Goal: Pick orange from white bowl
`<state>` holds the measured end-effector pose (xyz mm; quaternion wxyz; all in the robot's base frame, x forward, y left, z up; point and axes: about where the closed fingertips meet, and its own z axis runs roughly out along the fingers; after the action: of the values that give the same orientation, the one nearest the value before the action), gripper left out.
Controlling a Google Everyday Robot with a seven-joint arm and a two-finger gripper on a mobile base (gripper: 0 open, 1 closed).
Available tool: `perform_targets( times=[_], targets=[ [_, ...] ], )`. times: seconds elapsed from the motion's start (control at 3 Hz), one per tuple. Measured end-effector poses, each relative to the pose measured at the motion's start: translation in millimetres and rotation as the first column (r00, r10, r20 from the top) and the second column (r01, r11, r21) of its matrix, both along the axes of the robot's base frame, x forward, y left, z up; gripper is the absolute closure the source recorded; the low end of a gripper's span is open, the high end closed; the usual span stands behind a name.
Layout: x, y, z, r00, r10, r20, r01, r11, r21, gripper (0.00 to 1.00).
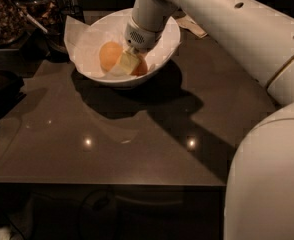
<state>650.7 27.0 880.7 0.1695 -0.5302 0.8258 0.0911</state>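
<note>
The white bowl (92, 34), lined with white paper, stands at the back of the dark table. The orange (141, 67) lies in its right part, deeper in colour and mostly hidden behind the gripper. My gripper (129, 62) reaches down into the bowl from the white arm and sits right against the orange's left side. A paler, egg-shaped fruit (109, 55) lies just to the left of the gripper.
The dark brown table (112, 134) runs forward from the bowl to its front edge. Dark containers (7, 14) stand at the back left. A pale paper scrap (193, 26) lies behind the bowl to the right. My arm's large white body (267, 174) fills the right foreground.
</note>
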Motion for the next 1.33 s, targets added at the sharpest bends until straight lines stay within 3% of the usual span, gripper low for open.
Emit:
perform_targets(
  times=[0.33, 0.67, 1.0, 1.33],
  targets=[
    [-2.6, 3.4, 13.3, 0.9993, 0.038, 0.002, -0.038, 0.997, 0.070, 1.00],
    [-18.3, 12.0, 43.3, 0.9923, 0.122, 0.017, -0.123, 0.977, 0.175, 1.00],
    [-43.8, 27.1, 69.6, 0.9694, 0.244, 0.027, -0.241, 0.924, 0.296, 1.00],
    [-43.4, 28.7, 67.3, 0.9682, 0.249, 0.024, -0.245, 0.925, 0.290, 1.00]
  ],
)
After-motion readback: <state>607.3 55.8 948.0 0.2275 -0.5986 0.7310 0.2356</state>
